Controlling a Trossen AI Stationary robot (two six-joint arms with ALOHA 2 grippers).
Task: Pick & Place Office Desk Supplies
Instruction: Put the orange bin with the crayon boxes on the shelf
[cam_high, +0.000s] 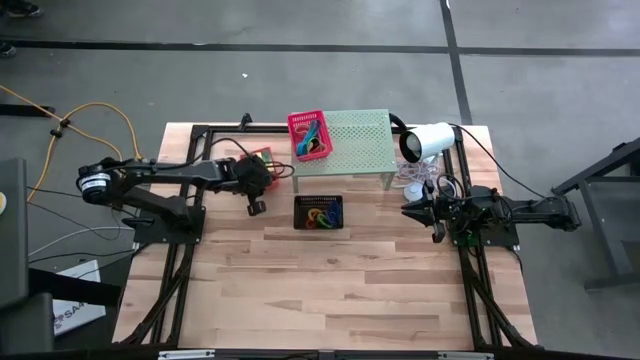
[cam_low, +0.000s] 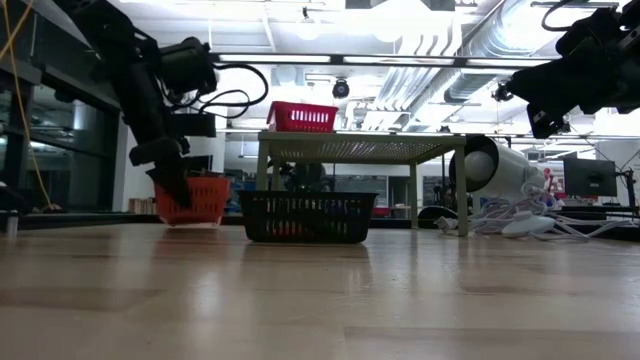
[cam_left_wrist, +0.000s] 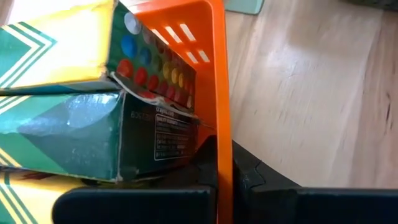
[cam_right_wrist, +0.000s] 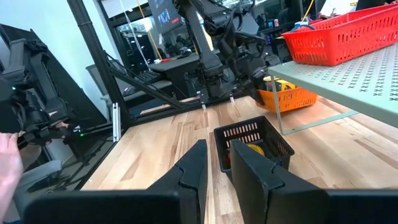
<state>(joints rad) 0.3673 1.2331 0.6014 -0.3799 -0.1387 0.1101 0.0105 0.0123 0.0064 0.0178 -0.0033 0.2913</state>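
— Where is my left gripper (cam_high: 262, 178)?

— At the orange basket (cam_left_wrist: 214, 74), clamped on its wall; yellow-green boxes (cam_left_wrist: 68, 93) inside.

— And the right gripper (cam_right_wrist: 214, 165)?

— Raised near the lamp (cam_high: 425, 142), fingers slightly apart — holding nothing.

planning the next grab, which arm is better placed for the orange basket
Left. Its gripper already straddles the orange basket wall beside the crayon boxes. The right gripper hangs across the table, open.

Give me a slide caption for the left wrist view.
Left gripper straddling the orange basket wall beside yellow-and-green boxes.
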